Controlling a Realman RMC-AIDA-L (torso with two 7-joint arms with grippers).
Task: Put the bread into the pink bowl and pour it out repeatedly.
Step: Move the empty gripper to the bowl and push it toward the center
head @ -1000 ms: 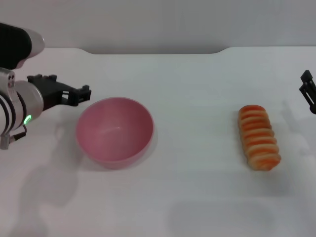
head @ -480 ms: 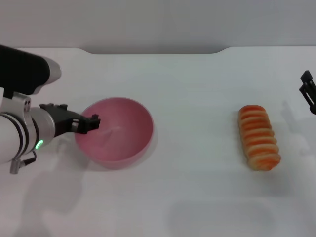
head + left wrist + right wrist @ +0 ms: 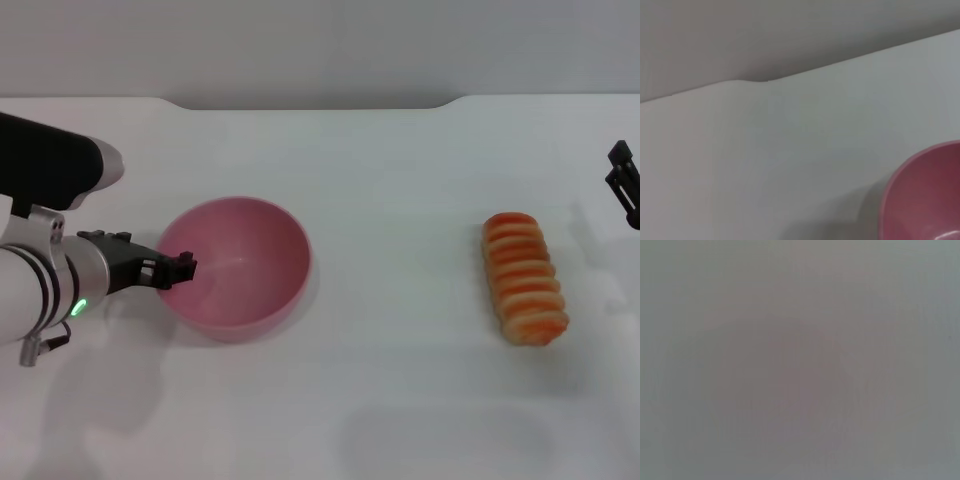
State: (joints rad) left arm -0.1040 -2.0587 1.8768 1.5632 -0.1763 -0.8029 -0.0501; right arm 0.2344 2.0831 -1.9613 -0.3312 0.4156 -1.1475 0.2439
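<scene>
L gripper (image 3: pixel 180 268) sat at near rim of pink bowl (image 3: pixel 240 262); jaws' state: cannot tell. Bread (image 3: pixel 525 278) lay on counter (image 3: pixel 380 400), beside R gripper (image 3: pixel 625 185), ungrasped. Step, I judged: loading. Next: L needs to grasp bowl's rim.

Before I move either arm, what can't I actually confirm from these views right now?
- Left gripper at the pink bowl rim: head view can't settle whether its jaws are open or closed, or whether the rim is between them; the left wrist view shows only part of the bowl, no fingers.
- Right gripper: cut off by the head view's right edge; its state is unreadable.
- Right wrist view: featureless grey, nothing identifiable.
- Bread: its underside is hidden against the table.
</scene>
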